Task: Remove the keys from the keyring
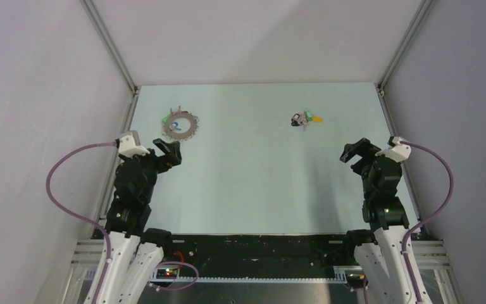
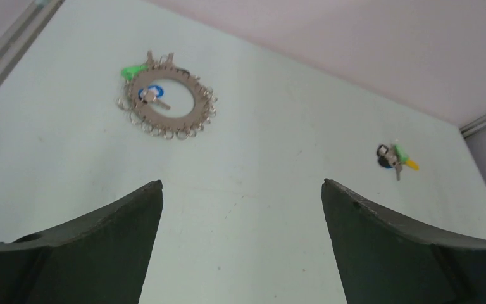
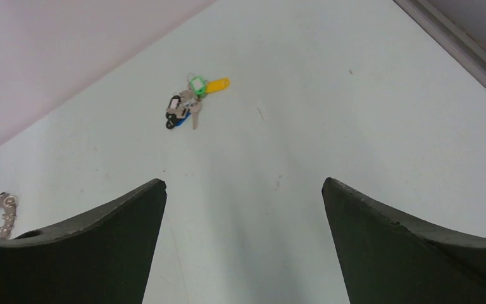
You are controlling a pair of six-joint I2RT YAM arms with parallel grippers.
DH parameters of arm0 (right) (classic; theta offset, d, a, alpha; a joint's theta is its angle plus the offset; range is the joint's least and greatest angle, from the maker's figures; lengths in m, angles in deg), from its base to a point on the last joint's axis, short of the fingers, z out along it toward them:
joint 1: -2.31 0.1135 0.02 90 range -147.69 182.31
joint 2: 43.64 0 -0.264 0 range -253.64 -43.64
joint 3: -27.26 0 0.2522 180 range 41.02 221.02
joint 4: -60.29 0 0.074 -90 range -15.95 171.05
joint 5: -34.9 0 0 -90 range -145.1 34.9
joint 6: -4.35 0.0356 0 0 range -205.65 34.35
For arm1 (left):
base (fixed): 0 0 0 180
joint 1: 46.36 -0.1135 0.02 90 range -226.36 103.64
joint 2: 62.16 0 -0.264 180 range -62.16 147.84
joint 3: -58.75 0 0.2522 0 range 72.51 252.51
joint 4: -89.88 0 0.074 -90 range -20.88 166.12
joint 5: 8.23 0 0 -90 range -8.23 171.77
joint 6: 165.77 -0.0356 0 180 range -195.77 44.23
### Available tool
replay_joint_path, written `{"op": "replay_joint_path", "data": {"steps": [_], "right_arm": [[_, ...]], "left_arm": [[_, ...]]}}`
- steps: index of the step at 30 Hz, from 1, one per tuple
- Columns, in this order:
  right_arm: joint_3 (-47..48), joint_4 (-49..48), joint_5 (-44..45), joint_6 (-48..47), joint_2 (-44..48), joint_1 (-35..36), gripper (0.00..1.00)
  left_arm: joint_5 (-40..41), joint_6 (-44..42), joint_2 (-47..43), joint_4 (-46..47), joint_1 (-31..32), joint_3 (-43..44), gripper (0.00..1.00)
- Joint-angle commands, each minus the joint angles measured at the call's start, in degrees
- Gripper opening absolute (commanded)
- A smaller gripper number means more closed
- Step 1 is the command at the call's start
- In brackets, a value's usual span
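Note:
The keyring (image 1: 180, 125) lies flat at the far left of the table, a silver ring fringed with small rings, with several keys on it, one green-headed (image 2: 133, 71) and one blue-headed (image 2: 152, 94). The left wrist view shows the keyring (image 2: 168, 102) well ahead of my fingers. My left gripper (image 1: 169, 152) hovers just short of it, open and empty. My right gripper (image 1: 356, 152) is open and empty at the right. A small clump of loose keys (image 1: 305, 118) with green, yellow and blue heads lies far ahead of it; the loose keys (image 3: 190, 104) show in the right wrist view.
White walls with metal corner rails (image 1: 111, 47) close off the table at the back and both sides. The pale table surface (image 1: 247, 183) stretches between the two arms. Cables (image 1: 63, 171) loop outward from each wrist.

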Motion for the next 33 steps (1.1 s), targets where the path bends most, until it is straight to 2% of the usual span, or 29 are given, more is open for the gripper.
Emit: {"op": "replay_joint_path", "data": {"steps": [1,6,10,15,20,25,29,33], "right_arm": [[2.7,0.4,-3.3,1.7,-1.3,-3.1,1.00],[2.6,0.3,-5.4,4.3,-2.0,-5.8,1.00],[2.0,0.2,-4.8,7.2,-4.3,-6.1,1.00],[2.6,0.4,-8.1,7.1,-8.3,-6.6,0.97],[2.9,1.4,-7.2,6.7,-8.4,-6.6,0.94],[2.9,1.9,-6.0,6.4,-7.4,-6.6,0.93],[2.9,1.8,-6.2,6.2,-7.3,-6.6,0.93],[2.9,1.8,-6.0,6.2,-7.2,-6.6,0.94]], "left_arm": [[3.3,3.3,2.2,-1.9,0.1,2.7,0.98],[2.5,7.3,4.2,-1.3,-0.2,3.0,0.98],[3.9,8.7,15.1,-5.6,-0.7,9.0,0.98],[12.3,13.3,29.5,-5.8,-0.8,14.6,0.99],[15.7,14.3,45.1,-5.6,-0.9,22.8,0.86],[16.0,15.1,55.7,-5.5,-1.1,30.2,0.73],[15.5,13.8,66.8,-5.8,-1.1,36.4,0.66],[14.6,14.1,74.1,-6.6,-1.1,40.9,0.61]]}}
